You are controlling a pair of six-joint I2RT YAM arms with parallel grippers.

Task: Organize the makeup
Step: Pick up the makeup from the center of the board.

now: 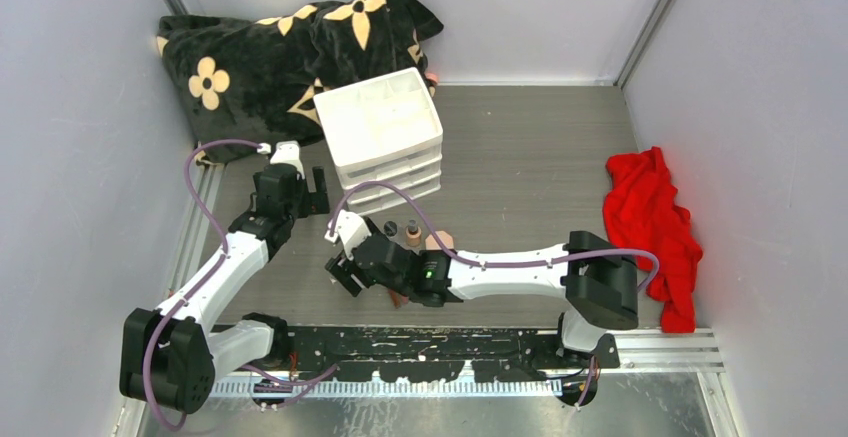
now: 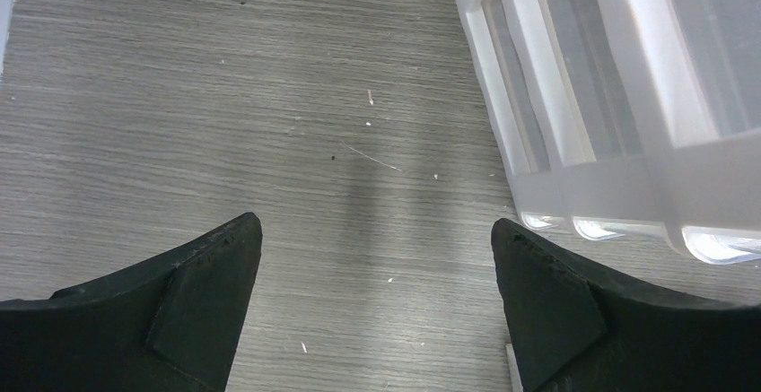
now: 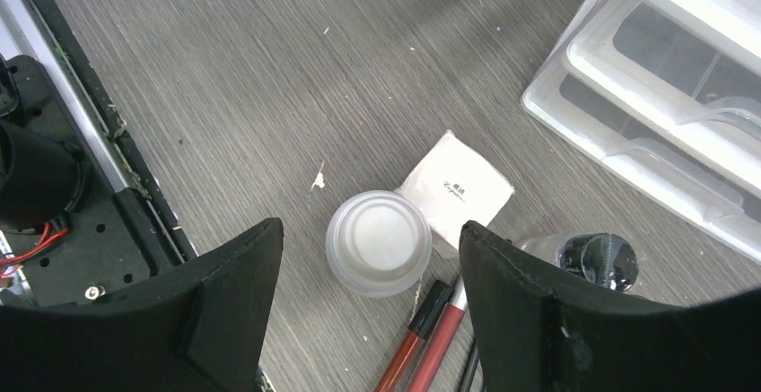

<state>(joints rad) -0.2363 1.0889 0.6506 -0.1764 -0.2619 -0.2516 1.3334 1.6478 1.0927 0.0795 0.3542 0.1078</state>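
Black flower-print cushion sits far left, behind and left of the drawer unit, touching its back left corner. The left gripper is just left of the drawer unit's front, pointing down at the bare wood-grain table. Its jaws are spread wide with nothing between them, and the drawer unit's corner is near the right finger.

The makeup is clustered in front of the drawer unit, a little apart from it. The right gripper hovers over the cluster with its jaws released. They straddle the white bottle from above with a gap on each side, so there's no grasp. White square box touches the bottle on the side toward the drawer unit. Two red tubes lie just on the bottle's far side from the drawer unit, with a thin black pencil beside them. Dark-capped bottle stands upright between the box and the drawer unit, partly hidden by the right finger. In the top view a tan bottle stands upright in front of the drawer unit, with something pink beside it that is too small to name.

Red cloth lies crumpled well right of the drawer unit, by the wall.
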